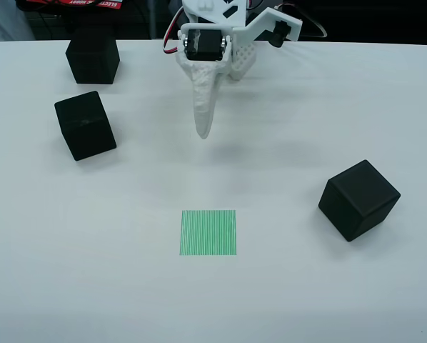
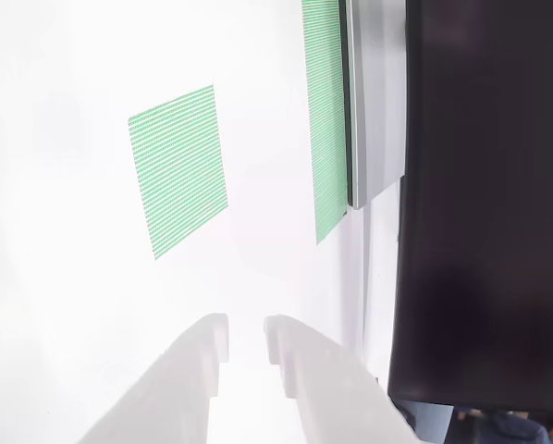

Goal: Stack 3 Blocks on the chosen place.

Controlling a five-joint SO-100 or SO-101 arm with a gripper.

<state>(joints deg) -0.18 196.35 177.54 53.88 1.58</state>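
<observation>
Three matte black blocks lie apart on the white surface in the overhead view: one at the far left, one just in front of it, and one at the right. The chosen place, a green striped square, lies flat at centre front with nothing on it. My white gripper points down over the middle of the surface, behind the square and clear of every block. In the wrist view the gripper holds nothing. Its fingers stand almost together with only a narrow slit between them, and the green square lies ahead.
The wrist view shows a grey edge strip with a second green striped band beside it, and a dark area beyond. Dark clutter lines the far table edge in the overhead view.
</observation>
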